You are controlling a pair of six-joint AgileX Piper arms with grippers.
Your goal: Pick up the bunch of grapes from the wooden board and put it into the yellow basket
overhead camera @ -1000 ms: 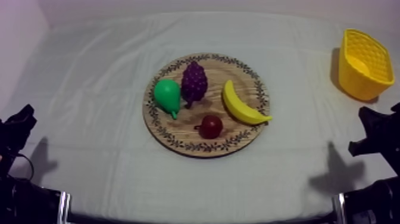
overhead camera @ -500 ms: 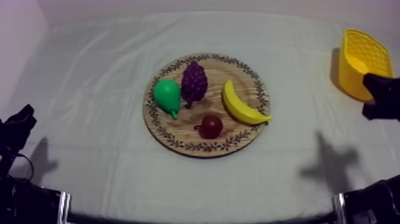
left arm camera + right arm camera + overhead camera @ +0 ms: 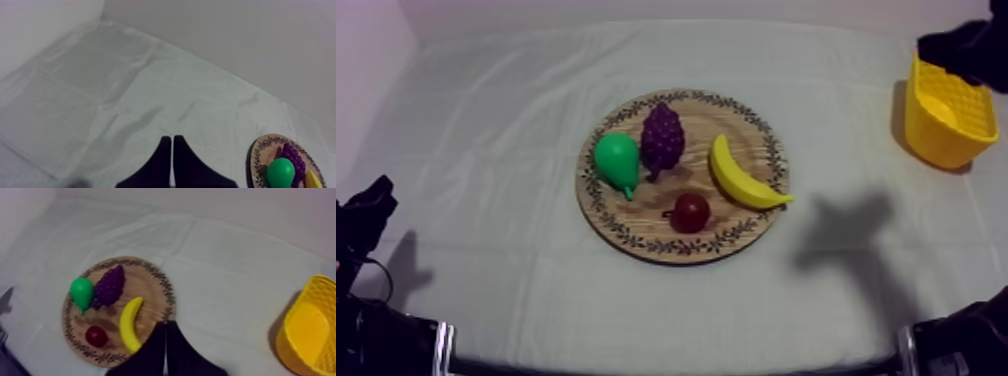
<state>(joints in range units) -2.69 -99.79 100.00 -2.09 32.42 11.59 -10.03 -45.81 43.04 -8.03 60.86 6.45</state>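
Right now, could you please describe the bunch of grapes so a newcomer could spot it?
At the table's centre sits a round wooden board. On its far part, the bunch of grapes lies beside the green pear. It alone is purple and knobbly.

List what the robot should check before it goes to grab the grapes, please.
1. Grapes lying on the board: ok.
2. Basket has room: ok.
3. Right gripper open to grab: not ok, fingers together.
4. Right gripper above the grapes: not ok, it is by the basket.
5. Left gripper away from the board: ok.
6. Gap between grapes and pear: cannot tell.
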